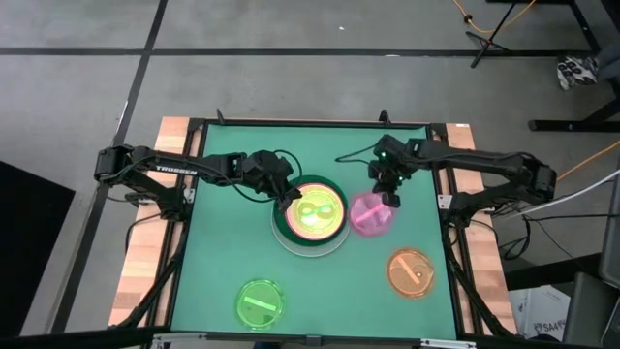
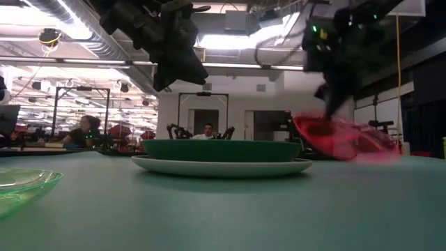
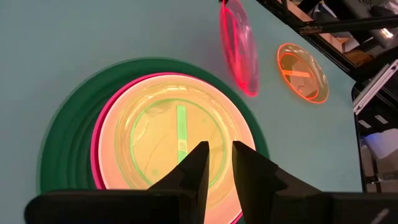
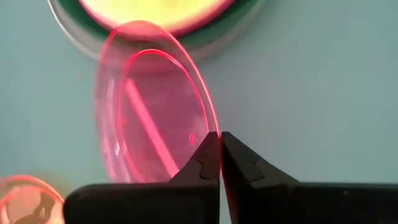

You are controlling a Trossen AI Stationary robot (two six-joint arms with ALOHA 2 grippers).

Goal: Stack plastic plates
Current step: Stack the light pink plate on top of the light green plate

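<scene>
A stack point(image 1: 310, 215) sits mid-table: pale plate point(image 2: 223, 166) lowest, then dark green point(image 2: 221, 150), pink, cream and a small translucent green plate point(image 3: 177, 143) on top. My left gripper point(image 1: 290, 195) point(image 3: 219, 155) hovers open above the stack's left part, well clear of it in the low view point(image 2: 174, 70). My right gripper point(image 1: 390, 200) point(image 4: 219, 140) is shut on the magenta plate point(image 1: 369, 215), just right of the stack. An orange plate point(image 1: 411, 272) and a second translucent green plate point(image 1: 260, 302) lie flat nearer the near edge. My right gripper pinches the magenta plate's rim point(image 4: 211, 121) between its two fingers, on the plate's far-right side, coming from above and pointing down. The plate point(image 2: 341, 138) hangs tilted, its stack-side edge raised. Whether its lower edge touches the table I cannot tell.
Green mat point(image 1: 223, 174) covers the table, bordered by a black frame and wooden side strips point(image 1: 145, 262). Free room lies along the far edge and on the left side. People sit in the room beyond the table point(image 2: 85, 129).
</scene>
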